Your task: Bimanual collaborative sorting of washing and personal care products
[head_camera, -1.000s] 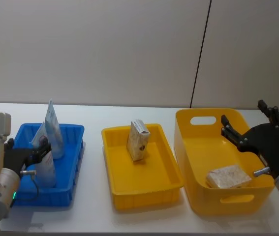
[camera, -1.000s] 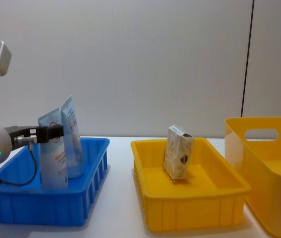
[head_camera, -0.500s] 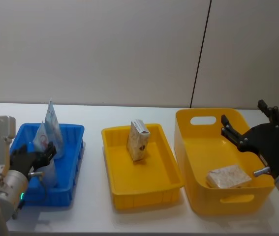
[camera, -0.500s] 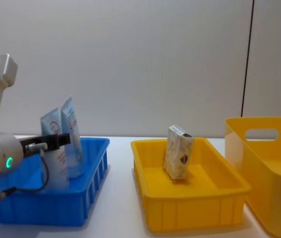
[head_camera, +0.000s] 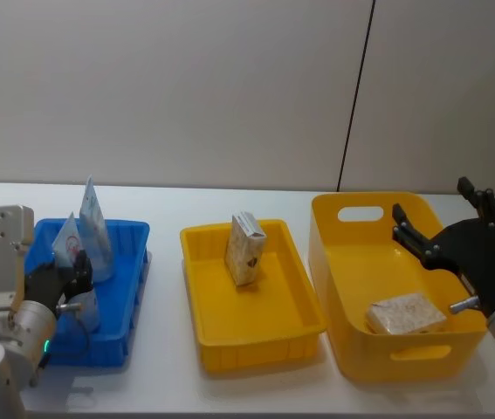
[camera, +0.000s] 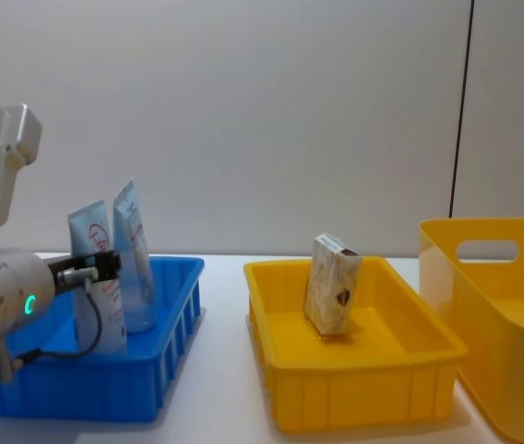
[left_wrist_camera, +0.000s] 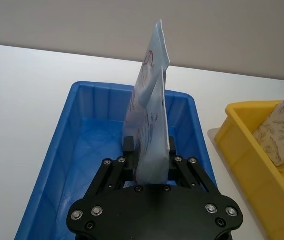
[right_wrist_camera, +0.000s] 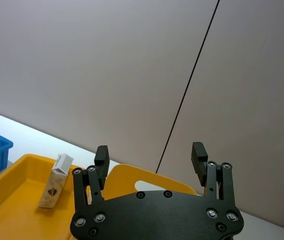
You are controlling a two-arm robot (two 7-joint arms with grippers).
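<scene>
- Plain beige wall [head_camera: 186, 87] w/ a dark vertical seam behind; white table [head_camera: 164, 371] carries 3 containers in a row.
- Table's left end: blue bin [head_camera: 134, 230]. 2 tubes inside, both upright. Far tube [head_camera: 92, 218] sits toward the bin's back, near tube [head_camera: 66, 249] just in front. Touching or a hair apart, can't tell.
- L gripper [head_camera: 71, 281] at the bin's near-left corner, jaws closing on near tube about mid-height. Wrist view has a finger against each face. Tube base is hidden by the bin wall, so can't say if it's seated on the floor.
- Mid-table: shallow yellow tray [head_camera: 260, 347] w/ 1 standing carton [head_camera: 244, 250] on end, slightly tilted, toward the tray's back.
- Table's right end: deep yellow bin [head_camera: 395, 356] w/ flat carton [head_camera: 406, 314] lying at its near side.
- R gripper [head_camera: 430, 199] above the bin's right rim, jaws wide open, nothing in them.
- Progress (my read): tubes in blue bin, L taking hold of near one. Cartons → deep bin, 1 of 2 in. Standing carton is still left, prob R arm's job.
- In the way: deep bin's tall left wall sits between tray and drop spot, so the carton needs a lift over it. Far tube is close to the L fingers and could tip on pull-out.
</scene>
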